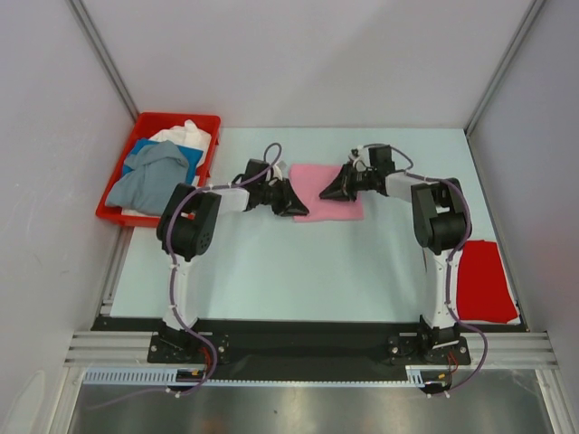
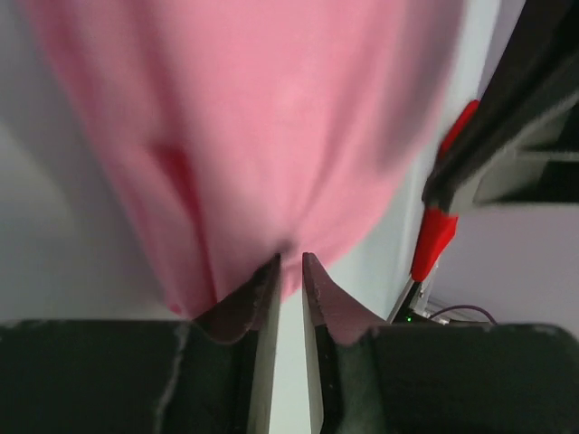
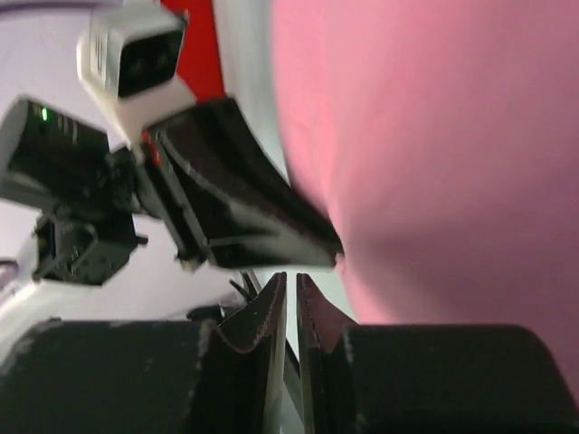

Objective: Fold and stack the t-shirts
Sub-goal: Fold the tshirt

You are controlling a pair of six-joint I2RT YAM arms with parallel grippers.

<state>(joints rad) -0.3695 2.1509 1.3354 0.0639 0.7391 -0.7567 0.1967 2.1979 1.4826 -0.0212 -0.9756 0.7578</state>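
A light pink t-shirt (image 1: pixel 333 192) lies folded in a flat rectangle at the table's middle back. My left gripper (image 1: pixel 301 209) is at its near left corner, low over the table. In the left wrist view the jaws (image 2: pixel 289 262) stand almost together with only table showing in the slit, and the pink cloth (image 2: pixel 271 127) lies just beyond the tips. My right gripper (image 1: pixel 326 192) is over the shirt's middle. Its jaws (image 3: pixel 291 278) are also nearly closed and empty, with the pink cloth (image 3: pixel 434 154) to their right. A red t-shirt (image 1: pixel 484 278) lies flat at the near right.
A red plastic bin (image 1: pixel 116 213) at the back left holds grey-blue (image 1: pixel 149 176), blue (image 1: pixel 145 149) and white (image 1: pixel 188 136) shirts. The two grippers are close together; the left gripper's fingers (image 3: pixel 244 212) show in the upper left of the right wrist view. Grey walls enclose the table.
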